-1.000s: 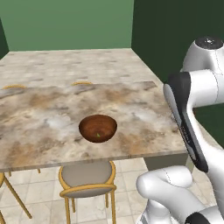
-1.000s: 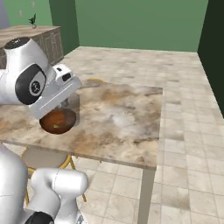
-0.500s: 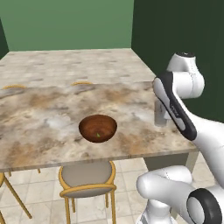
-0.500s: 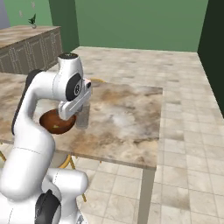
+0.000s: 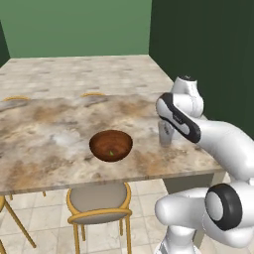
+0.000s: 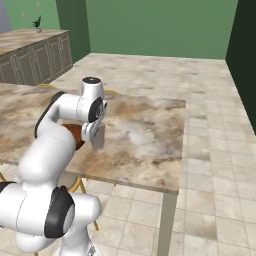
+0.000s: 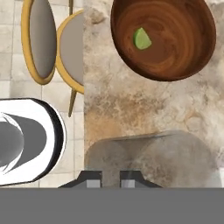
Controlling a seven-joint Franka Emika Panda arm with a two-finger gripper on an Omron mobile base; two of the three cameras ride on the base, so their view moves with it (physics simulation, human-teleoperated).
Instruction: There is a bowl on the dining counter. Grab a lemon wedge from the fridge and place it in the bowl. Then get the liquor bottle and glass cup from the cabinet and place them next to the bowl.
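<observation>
The reddish-brown bowl [image 5: 111,145] sits on the marbled dining counter [image 5: 44,134] near its front edge, with a green lemon wedge [image 7: 141,39] inside. My gripper [image 5: 166,125] is shut on the greyish glass cup [image 5: 165,135], which hangs low over the counter to the right of the bowl, a short gap away. From the right base view the cup [image 6: 98,138] hangs under the hand beside the bowl [image 6: 76,136]. In the hand view the cup [image 7: 153,157] lies between the fingertips [image 7: 93,179]. I cannot tell whether the cup touches the stone. The liquor bottle and fridge are out of view.
A yellow-framed chair with a grey seat [image 5: 98,201] is tucked under the counter's front edge below the bowl. More chair backs [image 5: 93,94] stand at the far side. The counter's right edge [image 6: 181,145] is well away from the cup. Beige base cabinets [image 6: 35,57] stand far left.
The arm has swung down from a raised pose and carried the glass cup low over the counter, right of the bowl. The bowl has not moved.
</observation>
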